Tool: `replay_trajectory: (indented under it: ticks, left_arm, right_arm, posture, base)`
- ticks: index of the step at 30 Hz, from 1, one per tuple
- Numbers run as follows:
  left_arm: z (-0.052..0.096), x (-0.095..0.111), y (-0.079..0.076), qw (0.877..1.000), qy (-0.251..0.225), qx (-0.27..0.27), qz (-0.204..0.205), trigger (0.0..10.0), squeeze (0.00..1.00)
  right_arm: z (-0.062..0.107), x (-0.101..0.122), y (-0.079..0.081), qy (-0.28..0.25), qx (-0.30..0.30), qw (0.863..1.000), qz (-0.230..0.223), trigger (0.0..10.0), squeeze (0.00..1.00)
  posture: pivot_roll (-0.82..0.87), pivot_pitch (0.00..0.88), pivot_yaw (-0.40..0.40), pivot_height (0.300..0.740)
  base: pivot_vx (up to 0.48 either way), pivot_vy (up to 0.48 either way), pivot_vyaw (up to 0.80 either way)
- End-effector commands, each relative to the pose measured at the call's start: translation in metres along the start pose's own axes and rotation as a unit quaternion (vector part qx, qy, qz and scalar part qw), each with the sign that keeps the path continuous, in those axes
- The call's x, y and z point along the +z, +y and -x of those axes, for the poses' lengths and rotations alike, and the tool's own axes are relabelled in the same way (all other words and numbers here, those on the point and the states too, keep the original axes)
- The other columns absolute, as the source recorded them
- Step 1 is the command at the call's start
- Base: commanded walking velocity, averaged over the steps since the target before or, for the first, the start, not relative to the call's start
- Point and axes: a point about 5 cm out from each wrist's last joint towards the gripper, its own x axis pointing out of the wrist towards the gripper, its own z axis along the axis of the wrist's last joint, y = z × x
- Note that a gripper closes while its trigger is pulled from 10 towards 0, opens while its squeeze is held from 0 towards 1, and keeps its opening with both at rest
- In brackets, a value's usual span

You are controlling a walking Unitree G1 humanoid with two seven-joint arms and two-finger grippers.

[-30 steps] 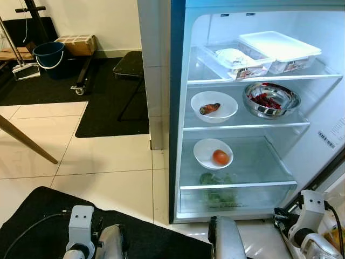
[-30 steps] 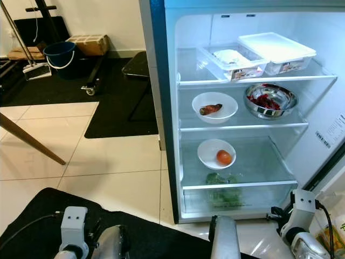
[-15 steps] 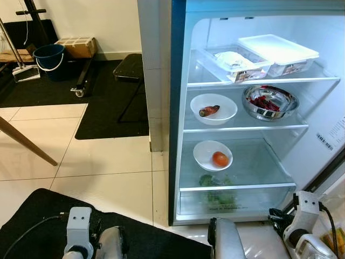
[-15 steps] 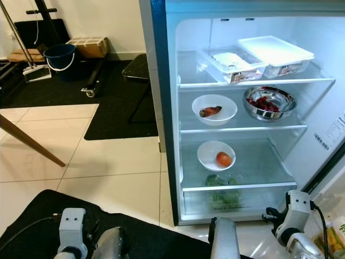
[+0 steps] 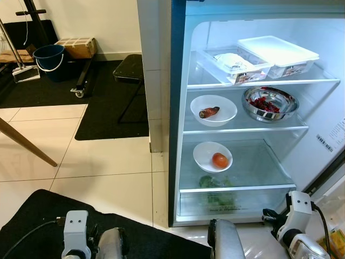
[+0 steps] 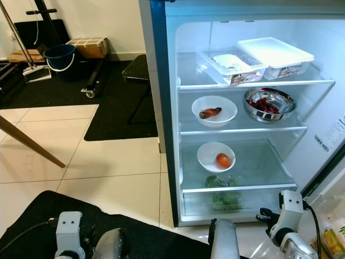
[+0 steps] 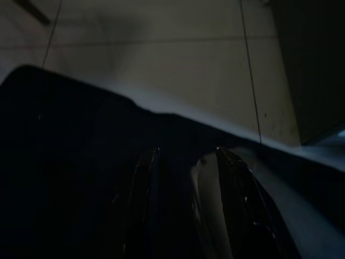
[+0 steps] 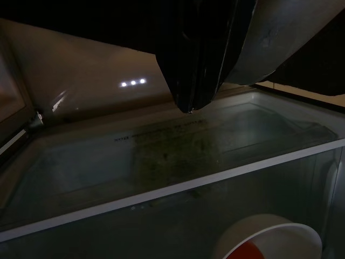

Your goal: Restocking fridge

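The fridge [image 5: 178,108] stands open in front of me. Its top shelf holds clear lidded containers [image 5: 277,54]. On the middle shelf sit a white bowl with a brown root vegetable [image 5: 213,109] and a steel bowl of red food [image 5: 270,102]. A white bowl with a tomato [image 5: 213,156] rests on the lower shelf, above the crisper drawer [image 5: 218,197] of greens. My right gripper [image 6: 267,216] hangs low by the drawer's front right corner, shut and empty; its right wrist view has the fingertips [image 8: 190,108] close to the drawer [image 8: 161,162]. My left gripper [image 7: 186,156] hangs idle over the black mat, fingers apart.
A black mat [image 5: 48,221] lies under me on white floor tiles [image 5: 102,162]. At the back left are a blue bucket [image 5: 48,54], a cardboard box [image 5: 78,45] and a black stool [image 5: 129,65]. A wooden leg [image 5: 27,141] slants in from the left. Packaged goods [image 6: 331,240] lie at the lower right.
My right gripper has drifted left, closer to the crisper drawer's front. The camera has shifted slightly. Nothing in the fridge has moved.
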Motion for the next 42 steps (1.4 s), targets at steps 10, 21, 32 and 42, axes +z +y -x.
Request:
replay_trajectory:
  ticks: [10, 21, 32, 42]
  left_arm:
    - [0.010, -0.018, 0.012, 0.998, 0.052, 0.032, 0.016, 10.0, 0.00]
    - [0.011, -0.020, 0.014, 0.997, 0.061, 0.037, 0.017, 10.0, 0.00]
    - [-0.006, 0.012, 0.017, 0.999, 0.000, 0.033, 0.008, 10.0, 0.00]
    - [-0.011, 0.018, 0.012, 1.000, -0.009, 0.019, -0.004, 10.0, 0.00]
  right_arm:
    - [-0.005, -0.007, 0.013, 0.015, 0.020, 1.000, 0.000, 10.0, 0.00]
    - [-0.008, -0.016, 0.025, 0.027, 0.034, 0.999, -0.008, 10.0, 0.00]
    - [-0.008, -0.023, 0.030, 0.035, 0.039, 0.999, -0.014, 10.0, 0.00]
    - [-0.007, -0.023, 0.028, 0.033, 0.035, 0.999, -0.021, 10.0, 0.00]
  posture:
    - [-0.01, 0.000, -0.006, 0.472]
    - [0.00, 0.000, -0.001, 0.512]
    - [0.00, 0.000, 0.002, 0.552]
    - [0.00, 0.000, 0.004, 0.592]
  base:
    - [0.000, 0.000, 0.00]
    - [0.000, 0.000, 0.00]
    - [0.000, 0.000, 0.00]
    - [0.000, 0.000, 0.00]
